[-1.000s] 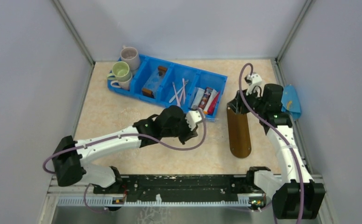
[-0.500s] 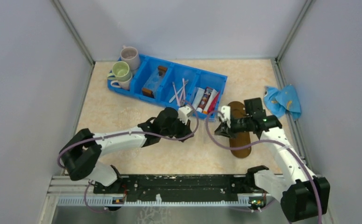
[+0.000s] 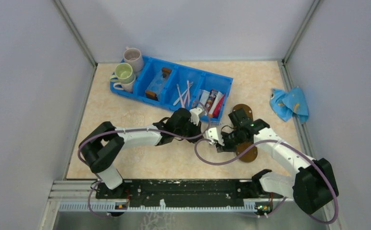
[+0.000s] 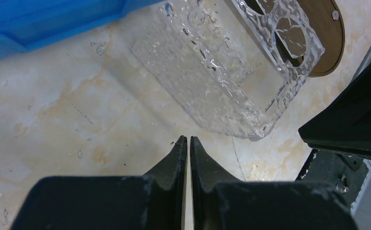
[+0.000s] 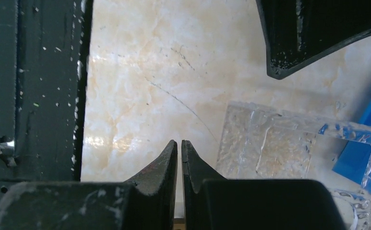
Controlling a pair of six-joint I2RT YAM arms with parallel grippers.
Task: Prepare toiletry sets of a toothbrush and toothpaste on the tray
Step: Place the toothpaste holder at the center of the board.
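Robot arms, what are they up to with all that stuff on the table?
They are meant to lay out toothbrush-and-toothpaste sets on the brown tray. Right now the left gripper and the right gripper are both shut and hold nothing, near each other beside a clear plastic holder. The toothbrushes and toothpaste tubes lie in the blue bin. None shows on the tray, though the right arm hides part of it.

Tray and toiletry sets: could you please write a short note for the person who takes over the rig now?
Left end effector: shut, empty, low over the table.
Right end effector: shut, empty, above the table near the tray.
Toothbrushes and toothpaste tubes: in the blue bin.
Done: no set shows on the tray.
Left: move one toothbrush and one tube per set onto it.
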